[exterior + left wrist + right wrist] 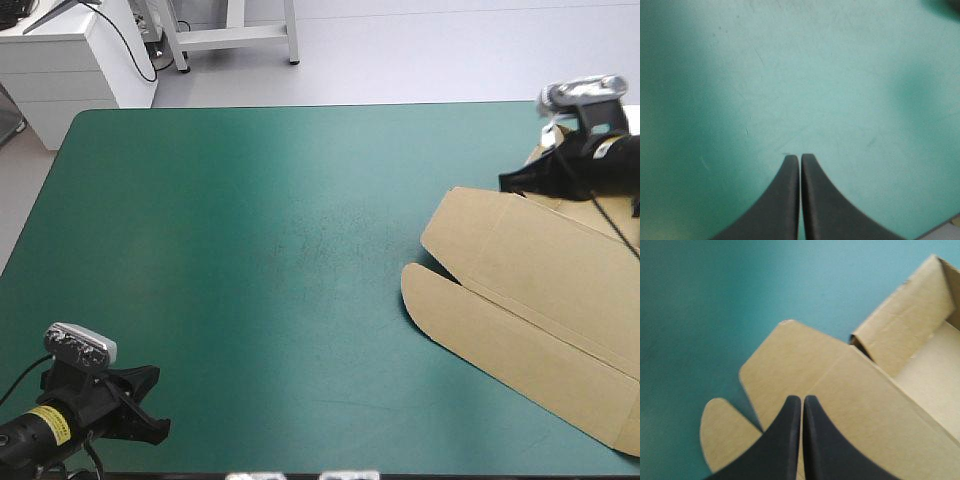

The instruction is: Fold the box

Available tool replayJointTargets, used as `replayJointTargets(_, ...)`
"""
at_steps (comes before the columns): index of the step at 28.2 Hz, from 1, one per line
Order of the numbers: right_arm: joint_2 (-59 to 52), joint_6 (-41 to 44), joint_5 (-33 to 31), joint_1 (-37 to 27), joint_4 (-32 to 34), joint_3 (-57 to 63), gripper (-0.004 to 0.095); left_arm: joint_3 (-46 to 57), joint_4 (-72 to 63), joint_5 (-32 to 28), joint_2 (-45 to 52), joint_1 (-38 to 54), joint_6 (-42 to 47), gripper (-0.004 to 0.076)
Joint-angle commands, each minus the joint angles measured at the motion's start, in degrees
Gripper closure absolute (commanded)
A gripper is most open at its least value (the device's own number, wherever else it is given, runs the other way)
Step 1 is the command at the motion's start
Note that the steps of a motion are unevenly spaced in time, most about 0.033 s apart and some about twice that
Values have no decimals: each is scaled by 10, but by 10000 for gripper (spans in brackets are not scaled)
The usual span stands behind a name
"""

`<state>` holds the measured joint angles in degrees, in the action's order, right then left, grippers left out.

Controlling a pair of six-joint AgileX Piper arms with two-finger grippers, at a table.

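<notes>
At the teal-green cover's (250, 250) right edge lies the brown cut-board box (530, 300), at least 2 walls raised, only bare board inside. Over it the right gripper (802, 399) is clenched on nothing; the left gripper (800, 157), likewise clenched, is over bare cover.

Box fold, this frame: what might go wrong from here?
1. The box lies at the table's right edge and runs out of the high view. A push from the right gripper, shut above its panel, may slide it off.
2. The left gripper, shut, hangs over bare teal-green cover far from the box, so nothing braces the sheet.
3. The raised walls may flop back untucked.
</notes>
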<state>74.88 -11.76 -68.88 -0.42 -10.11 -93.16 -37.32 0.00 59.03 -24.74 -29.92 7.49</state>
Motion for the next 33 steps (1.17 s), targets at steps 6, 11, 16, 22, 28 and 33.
replayJointTargets(6, -255, -26, 168, 119, 22, 256, 910, -13, 18, -79, 60, -3, -46, 731)
replayJointTargets(11, -421, -15, 270, 119, 45, 406, 910, -13, 26, -79, 109, -3, -56, 731)
replayJointTargets(16, -550, -3, 306, 119, 54, 508, 910, -13, 26, -79, 147, -3, -69, 731)
replayJointTargets(22, -660, 4, 301, 119, 54, 570, 910, 22, 19, -88, 164, -3, -75, 731)
replayJointTargets(28, -716, 45, 284, 119, 54, 600, 910, 54, -3, -90, 167, -3, -75, 731)
replayJointTargets(33, -758, 54, 265, 119, 68, 648, 910, 82, -13, -109, 167, -3, -104, 731)
